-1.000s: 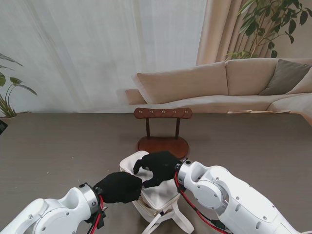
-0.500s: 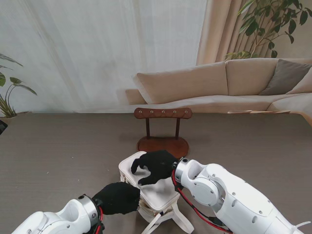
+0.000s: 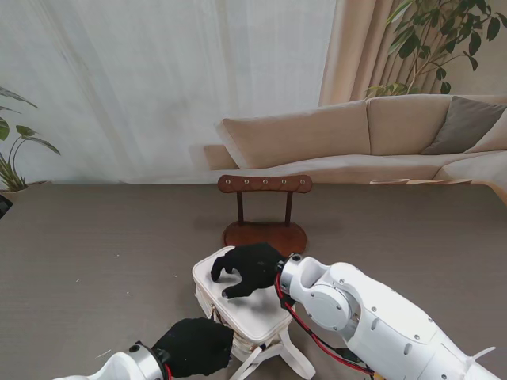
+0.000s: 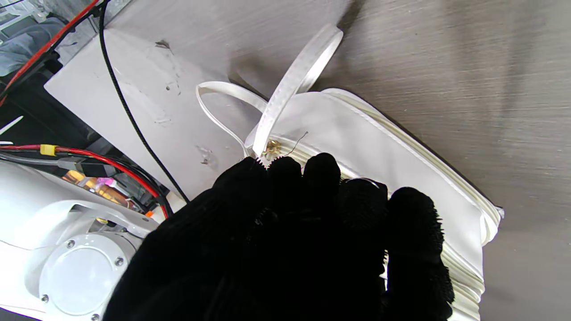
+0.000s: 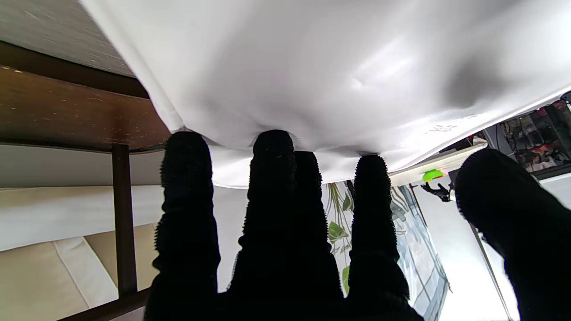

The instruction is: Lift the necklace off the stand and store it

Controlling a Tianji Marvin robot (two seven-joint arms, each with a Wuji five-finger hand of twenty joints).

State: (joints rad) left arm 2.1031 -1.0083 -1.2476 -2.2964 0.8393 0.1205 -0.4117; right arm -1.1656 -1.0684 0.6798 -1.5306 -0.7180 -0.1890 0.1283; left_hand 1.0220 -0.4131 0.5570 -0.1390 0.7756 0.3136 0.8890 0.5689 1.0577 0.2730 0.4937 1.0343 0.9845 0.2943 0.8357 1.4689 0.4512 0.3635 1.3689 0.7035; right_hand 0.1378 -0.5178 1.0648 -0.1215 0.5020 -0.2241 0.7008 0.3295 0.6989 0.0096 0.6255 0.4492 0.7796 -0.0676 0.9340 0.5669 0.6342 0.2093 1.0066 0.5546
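right hand pins the bag while the left sits at its near end

the right hand's fingertips are spread and press down on the white top face of the bag — the right wrist view shows the fabric dimpling under them, the thumb held off to one side. so the right hand grips nothing; it lies open-fingered, palm down, on the far-left part of the bag. the left hand sits at the bag's near end, fingers curled together against the zip edge close to the strap anchor. whether it pinches the zipper pull or anything else i cannot tell, because the glove hides it.

the bag's long axis runs from far-left to near-right in the stand's view, with its straps trailing toward me. the left hand is the nearer one to that zip end, the right the nearer one to the necklace stand, which stands just beyond the bag, far side, touching nothing.

the necklace itself is not visible in any view: the stand's crossbar looks bare, so my judgement is that the chain is already inside the bag — though that cannot be confirmed. if so, what is left is closing the bag, a pull along the long axis with the right hand as the anchor.
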